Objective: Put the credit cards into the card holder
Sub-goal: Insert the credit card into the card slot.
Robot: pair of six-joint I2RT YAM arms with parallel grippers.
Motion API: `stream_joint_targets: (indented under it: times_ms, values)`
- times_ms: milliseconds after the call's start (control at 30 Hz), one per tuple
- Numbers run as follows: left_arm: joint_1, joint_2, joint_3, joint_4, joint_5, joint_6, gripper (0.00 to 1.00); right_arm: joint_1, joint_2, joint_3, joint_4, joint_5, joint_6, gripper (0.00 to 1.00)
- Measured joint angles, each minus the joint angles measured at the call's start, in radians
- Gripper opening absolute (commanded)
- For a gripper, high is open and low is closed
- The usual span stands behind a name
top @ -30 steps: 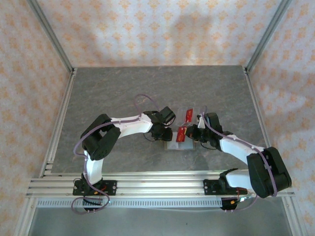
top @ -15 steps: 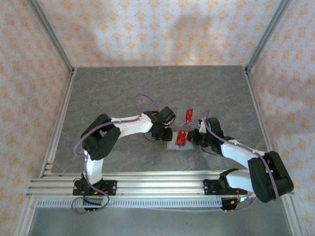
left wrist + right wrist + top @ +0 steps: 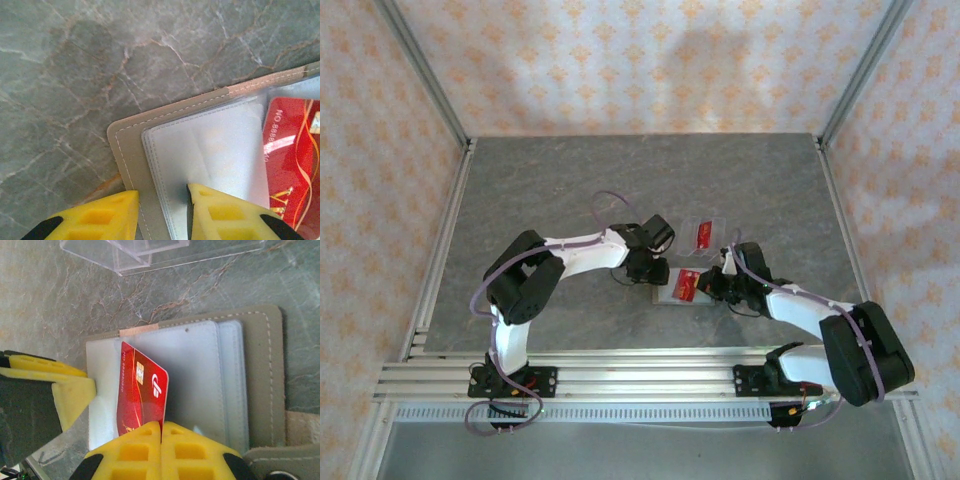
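Observation:
The card holder [image 3: 664, 296] lies open on the table, tan cover [image 3: 129, 150] outward and clear sleeves [image 3: 200, 370] up. My right gripper [image 3: 161, 427] is shut on a red credit card [image 3: 142, 390], held on edge over the sleeves; the top view has that card [image 3: 686, 285] above the holder, with the right gripper [image 3: 710, 285] just right of it. My left gripper [image 3: 162, 210] stands part open astride the holder's left edge, one finger [image 3: 225, 212] on the sleeves, the other [image 3: 100, 217] over the table. Another red credit card [image 3: 702, 235] stands in a clear rack.
The clear plastic rack [image 3: 145, 250] stands just beyond the holder, close to both wrists. Aluminium rails [image 3: 440, 240] frame the grey stone table on the left, right and near sides. Patterned walls enclose the back.
My right gripper has carried the red card away from the rack, down and toward the near edge, onto the holder's sleeves. The left gripper has stayed put.

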Motion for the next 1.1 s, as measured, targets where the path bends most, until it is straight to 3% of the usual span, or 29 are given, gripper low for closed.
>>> stream_joint_targets:
  times_ms: [267, 1100]
  values:
    - [0.038, 0.016, 0.021, -0.008, 0.002, 0.015, 0.30, 0.005, 0.002, 0.000, -0.001, -0.003, 0.011, 0.00]
    - [0.040, 0.017, 0.022, -0.008, 0.007, 0.041, 0.30, 0.006, 0.117, 0.137, -0.095, -0.033, -0.039, 0.00]
